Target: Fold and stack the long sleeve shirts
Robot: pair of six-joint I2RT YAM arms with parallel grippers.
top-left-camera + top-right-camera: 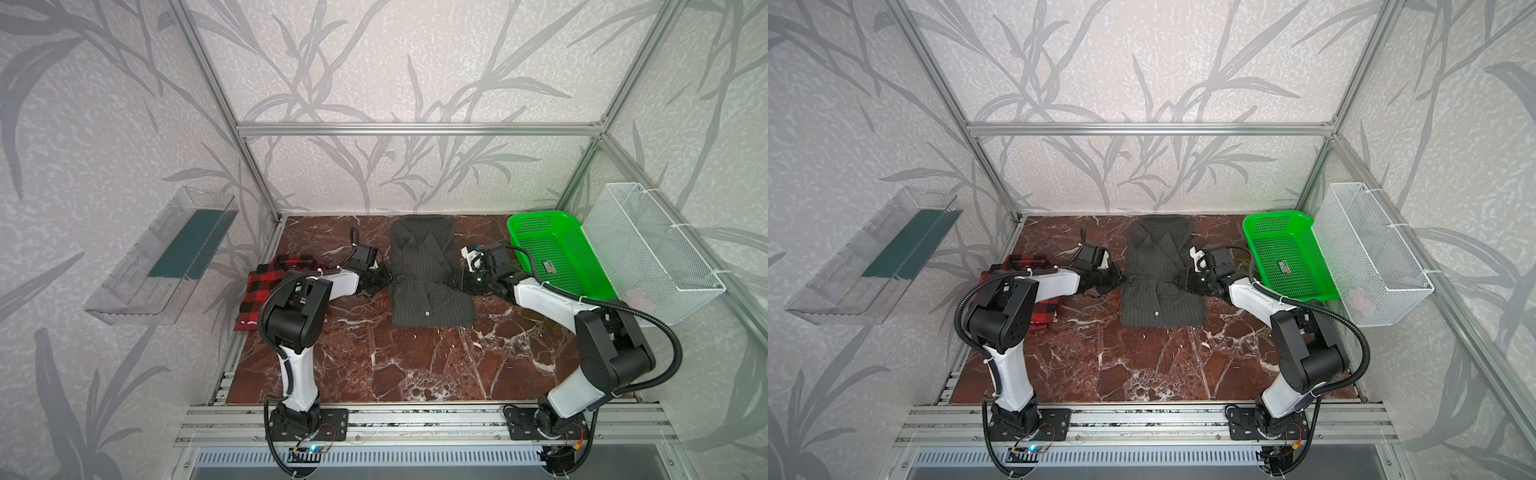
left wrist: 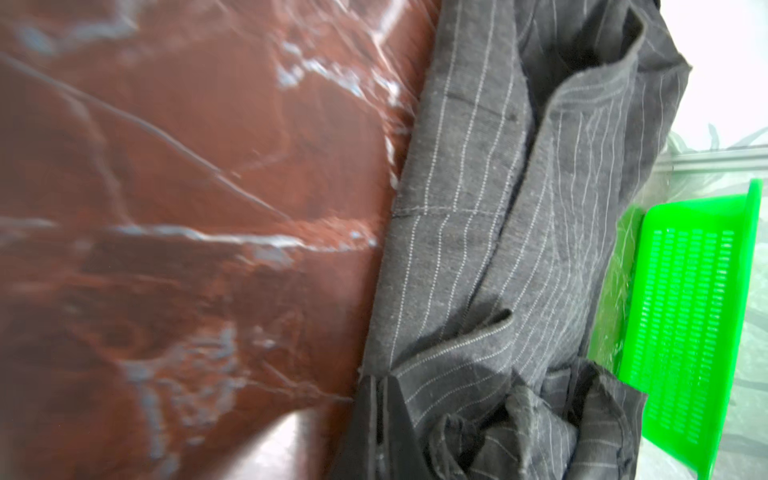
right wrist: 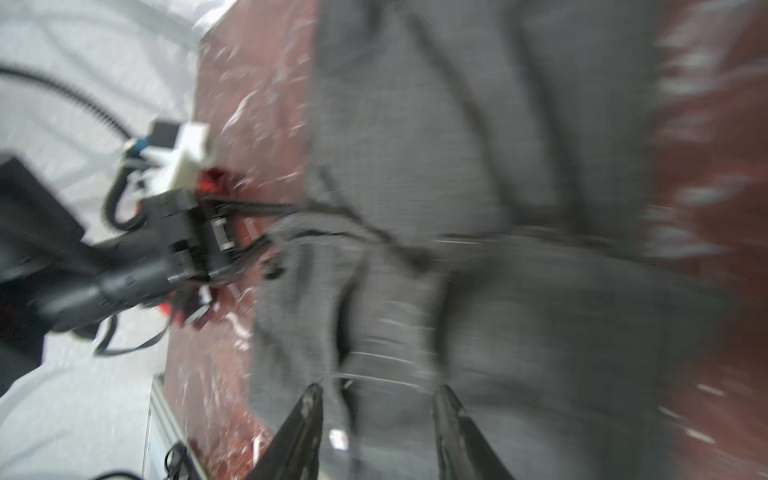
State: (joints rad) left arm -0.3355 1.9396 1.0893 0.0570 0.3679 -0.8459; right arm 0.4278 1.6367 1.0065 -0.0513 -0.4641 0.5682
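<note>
the dark striped shirt (image 1: 430, 266) lies at the back middle of the table (image 1: 415, 365), the plaid shirt (image 1: 266, 286) by the table's left edge. the left gripper (image 1: 383, 281) is clenched on the striped shirt's left edge. the right gripper (image 3: 380, 401) is released, jaws apart over its right edge.

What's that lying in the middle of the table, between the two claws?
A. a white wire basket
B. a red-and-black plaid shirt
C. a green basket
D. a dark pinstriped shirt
D: the charcoal pinstriped shirt lies spread in the middle of the table, with the left claw at one side edge and the right claw at the other. The red-and-black plaid shirt sits off at the left edge.
</note>
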